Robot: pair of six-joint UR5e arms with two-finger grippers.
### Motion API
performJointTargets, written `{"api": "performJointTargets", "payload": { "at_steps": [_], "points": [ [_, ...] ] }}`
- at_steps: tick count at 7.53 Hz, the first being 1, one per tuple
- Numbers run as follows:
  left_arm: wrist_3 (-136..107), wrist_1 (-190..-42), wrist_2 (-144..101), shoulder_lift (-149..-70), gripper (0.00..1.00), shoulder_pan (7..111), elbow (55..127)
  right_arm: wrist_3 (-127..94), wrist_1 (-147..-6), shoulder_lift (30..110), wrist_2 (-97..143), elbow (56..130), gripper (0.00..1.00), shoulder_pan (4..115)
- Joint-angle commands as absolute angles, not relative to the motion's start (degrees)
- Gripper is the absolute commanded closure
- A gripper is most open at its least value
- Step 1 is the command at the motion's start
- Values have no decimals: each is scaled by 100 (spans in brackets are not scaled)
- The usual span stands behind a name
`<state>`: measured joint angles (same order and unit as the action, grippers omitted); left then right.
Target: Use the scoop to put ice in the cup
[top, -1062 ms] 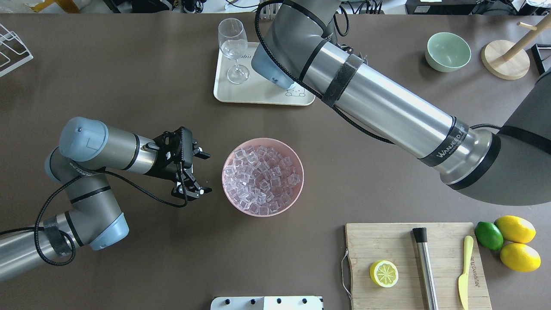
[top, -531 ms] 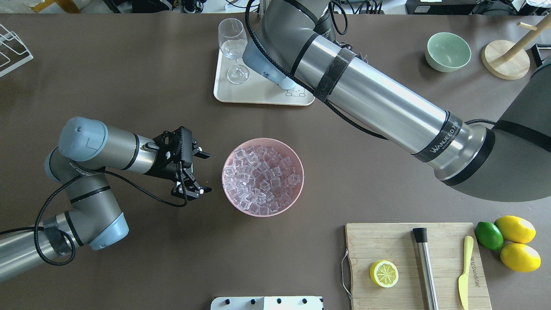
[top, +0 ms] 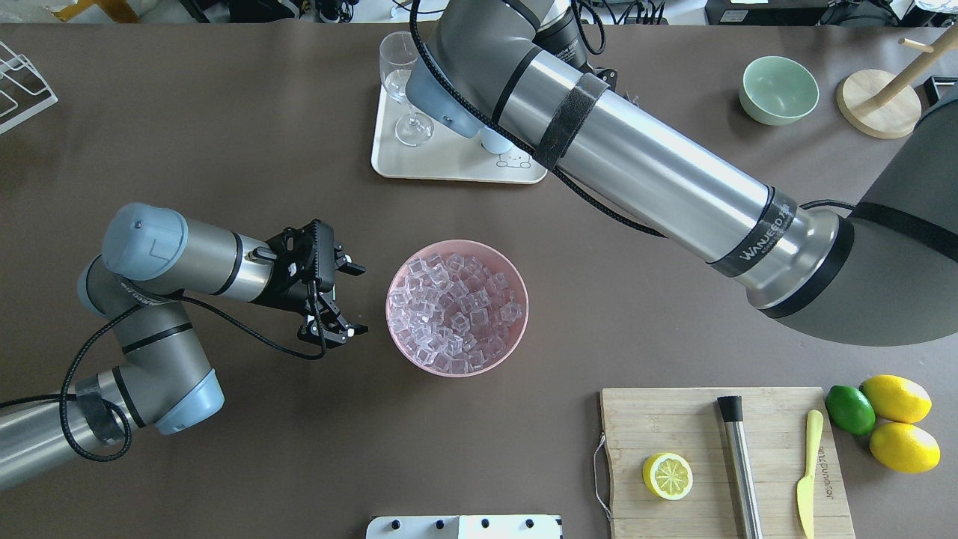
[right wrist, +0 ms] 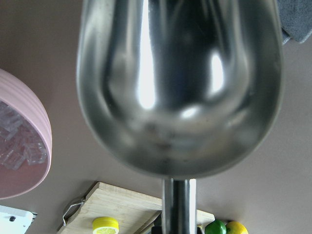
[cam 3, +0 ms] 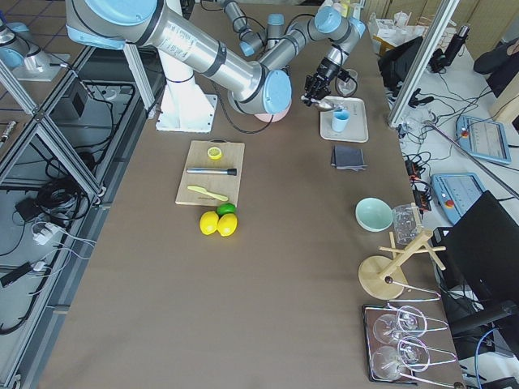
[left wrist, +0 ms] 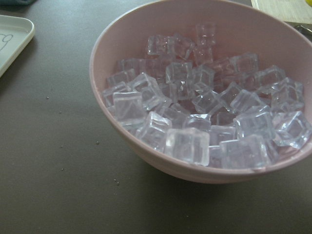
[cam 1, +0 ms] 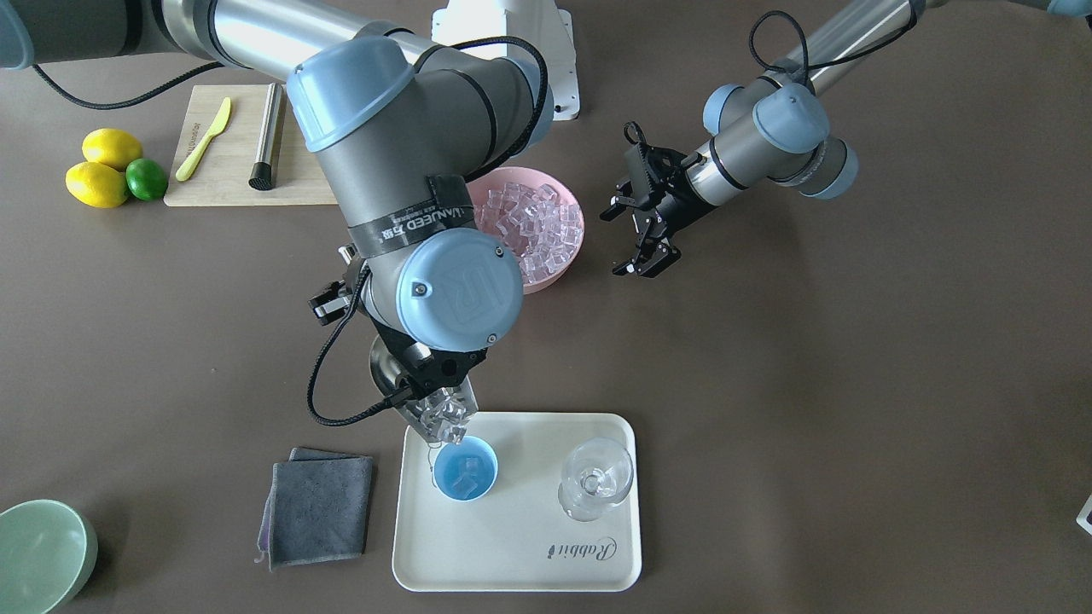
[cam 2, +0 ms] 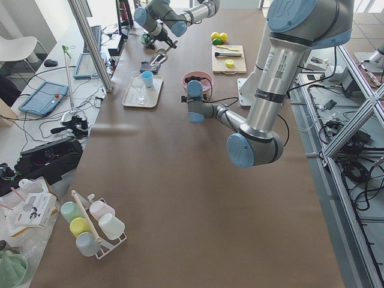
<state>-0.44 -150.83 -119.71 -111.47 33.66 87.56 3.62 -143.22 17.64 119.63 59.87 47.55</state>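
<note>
Several ice cubes point(cam 1: 445, 418) were seen at the mouth of the scoop point(cam 1: 382, 367), tilted toward 5 o'clock over the cup point(cam 1: 490, 477) on the tray point(cam 1: 512, 546) and clamped by the right gripper point(cam 1: 424, 368); the left gripper point(top: 361, 299) was spread apart.

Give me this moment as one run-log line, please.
phase: pouring | right gripper: shut on scoop, tipped over cup | ice: some in cup, some in scoop | left gripper: open, beside bowl
</note>
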Motion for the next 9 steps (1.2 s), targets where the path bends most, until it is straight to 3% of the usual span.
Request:
{"api": "performJointTargets", "payload": {
  "at_steps": [1, 4, 9],
  "points": [
    [-44, -15091, -11971, -11145, 2, 3366, 8754, 422, -14361, 1740, 11909, 5985, 100, 4755],
    [-44, -15091, -11971, -11145, 2, 3366, 8754, 439, -14361, 1775, 11909, 6064, 100, 4755],
    [-44, -15082, -11979, -11092, 2, 3445, 8763, 405, -14143, 2616, 11988, 7299, 100, 5008]
  ]
}}
